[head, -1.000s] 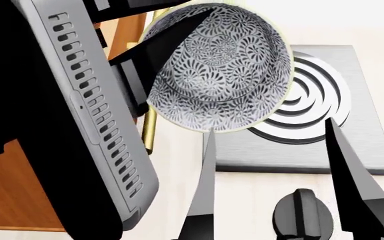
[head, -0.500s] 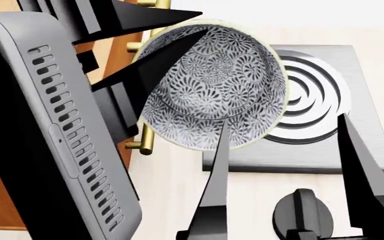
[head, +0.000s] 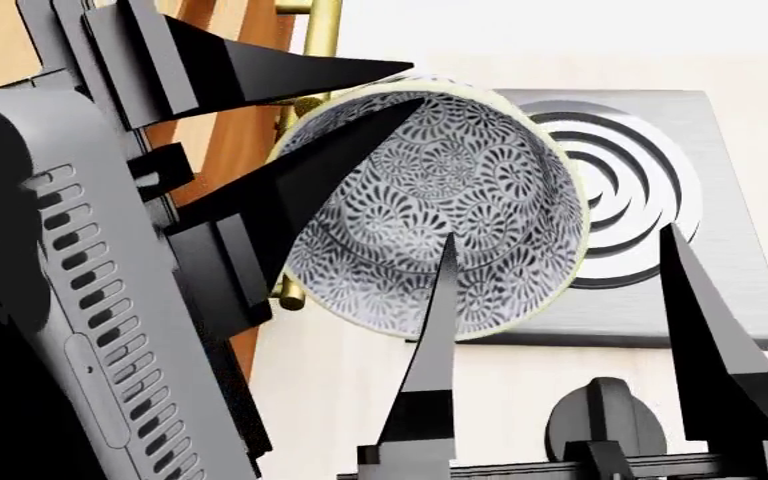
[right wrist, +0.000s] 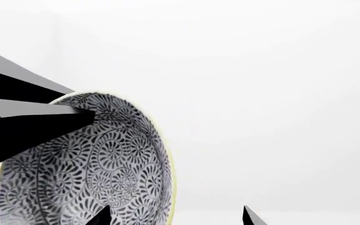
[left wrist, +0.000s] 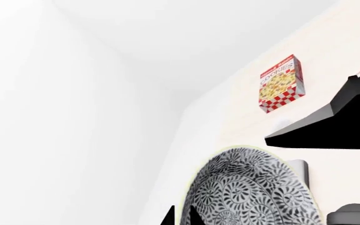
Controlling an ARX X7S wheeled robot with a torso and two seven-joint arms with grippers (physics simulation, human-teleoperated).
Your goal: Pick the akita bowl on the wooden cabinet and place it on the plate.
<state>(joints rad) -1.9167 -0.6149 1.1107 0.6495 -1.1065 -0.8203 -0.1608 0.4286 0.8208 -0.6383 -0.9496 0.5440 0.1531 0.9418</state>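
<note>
Held aloft and tipped on its side in the head view: the round akita bowl (head: 478, 200) with a black-and-white floral pattern and pale rim, its open mouth facing the camera. Pinched at its left rim by the left gripper (head: 404, 85), 1 black tapered finger (head: 291, 70) running outside the wall and the other (head: 317, 165) reaching into the hollow, so closed on the rim. Carried by a grey vented left arm housing (head: 104, 330) filling the left of the view. Behind the arm, slivers of the large orange-brown wooden cabinet (head: 244, 140) with a brass-coloured bar handle (head: 315, 25); bowl clear of the cabinet and off every surface.

Behind the bowl, a square grey stove plate (head: 704, 240) with concentric ring grooves, lying on a pale cream counter (head: 344, 380); a black round knob (head: 604, 420) nearer the camera.

Right gripper (head: 558, 270) spread wide with the bowl's right rim between its 2 pointed fingers (head: 431, 350), 1 crossing in front of the bowl's lower rim, the other over the stove plate. Touching the bowl or not: cannot tell.

In the left wrist view, bowl (left wrist: 252, 190) close below, and a red-and-white checked cookie box (left wrist: 281, 83) well beyond it on the counter. In the right wrist view, bowl (right wrist: 86, 164) seen tilted against a white wall, with a black left finger (right wrist: 36, 117) at its rim.
</note>
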